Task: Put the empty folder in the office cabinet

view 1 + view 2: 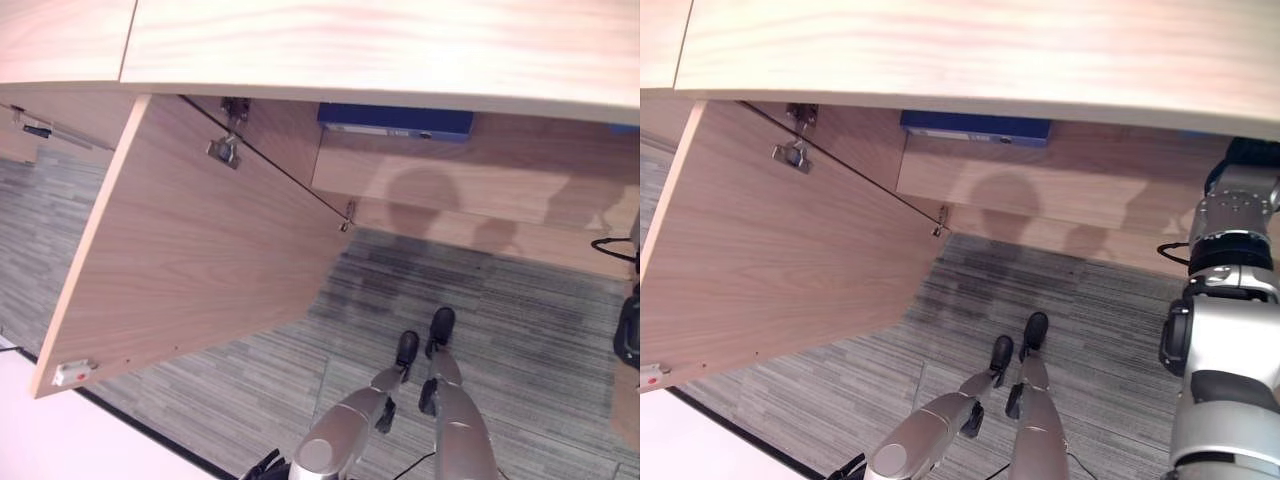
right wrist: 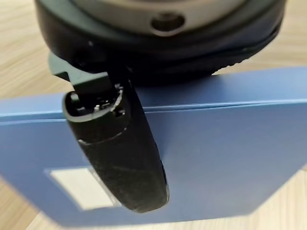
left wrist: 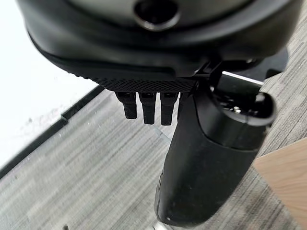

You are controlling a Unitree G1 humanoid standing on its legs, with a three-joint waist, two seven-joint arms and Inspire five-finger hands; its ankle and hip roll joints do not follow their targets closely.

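Cabinet door (image 1: 190, 250) open; folder held.
I see the right hand (image 2: 120, 158) with its thumb clamped on the blue folder (image 2: 216, 158). My left hand (image 3: 211, 167) hangs relaxed above the carpet (image 3: 86, 177).

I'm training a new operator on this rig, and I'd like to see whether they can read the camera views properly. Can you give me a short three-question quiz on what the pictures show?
1. True or false: the cabinet door is shut.
2. Pick one. The thumb of the right robot hand presses on: A) a blue folder; B) a white mug; C) a red box.
3. Fill the gap: the left robot hand, fingers straight, hangs over the grey striped ____.

Key
1. False. The door stands swung wide open.
2. A.
3. carpet.
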